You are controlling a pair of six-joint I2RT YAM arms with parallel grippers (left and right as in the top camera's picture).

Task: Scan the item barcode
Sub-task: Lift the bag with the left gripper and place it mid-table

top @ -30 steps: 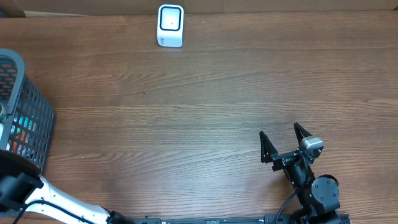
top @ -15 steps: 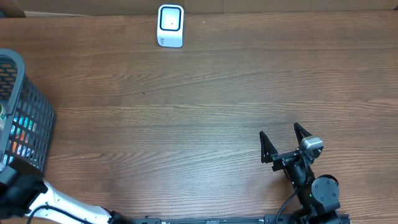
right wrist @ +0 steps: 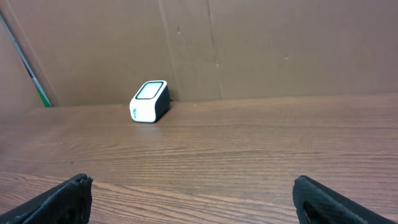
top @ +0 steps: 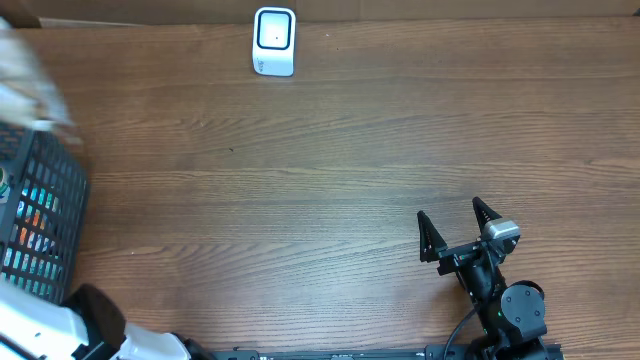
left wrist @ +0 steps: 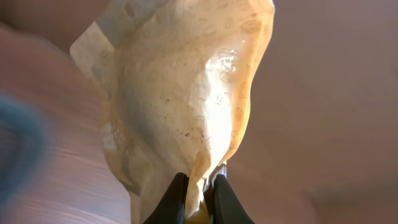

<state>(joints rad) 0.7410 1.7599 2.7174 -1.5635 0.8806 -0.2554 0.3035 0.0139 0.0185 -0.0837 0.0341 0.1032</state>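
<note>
Left wrist view is showing the left gripper (left wrist: 198,186) pinching a pale crinkly packet (left wrist: 186,93) just beyond its fingertips. The packet is now rising, blurred, above the basket (top: 50,185). Farther off, the scanner (top: 274,40) is waiting, and the right gripper (top: 449,209) is idling wide.

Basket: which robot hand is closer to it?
Left. The left gripper, shut on a pale bag, is right by the basket. The right gripper is open, far off to the basket's right.
</note>
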